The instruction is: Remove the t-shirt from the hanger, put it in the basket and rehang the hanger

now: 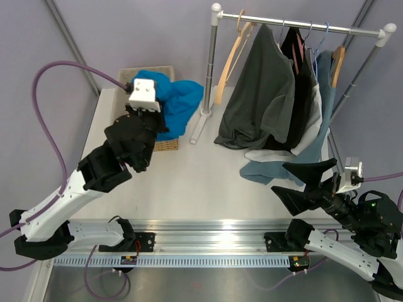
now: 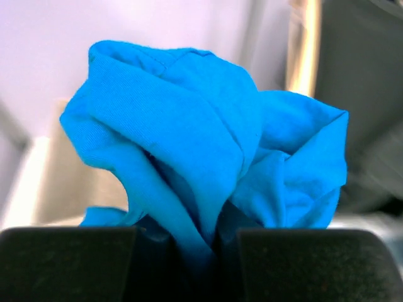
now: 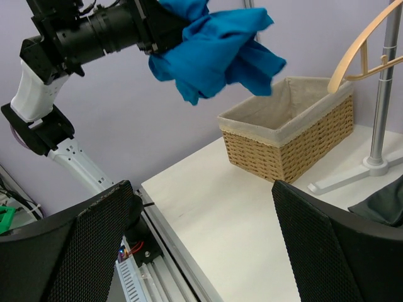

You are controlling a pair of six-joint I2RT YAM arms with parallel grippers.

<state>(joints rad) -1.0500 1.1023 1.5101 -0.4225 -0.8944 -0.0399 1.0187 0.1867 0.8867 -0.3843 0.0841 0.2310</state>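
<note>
While the left gripper point(image 2: 189, 251) squeezes the blue t-shirt point(image 2: 182, 126), it hangs maybe above the basket point(image 3: 283, 145). The right gripper point(image 3: 200, 189) is wide open.

The white table point(image 1: 189, 182) carries a woven basket point(image 1: 166, 145) with a cloth liner at its far left corner. Just to the right of the basket, the white foot point(image 1: 197, 128) of a clothes rack stands on the top. Farther right, the hems of a dark grey garment point(image 1: 234, 141) and a pale blue garment point(image 1: 263, 171) hanging from the rack lie crumpled on the surface, and a metal rail point(image 1: 208, 225) runs along the near edge.
</note>
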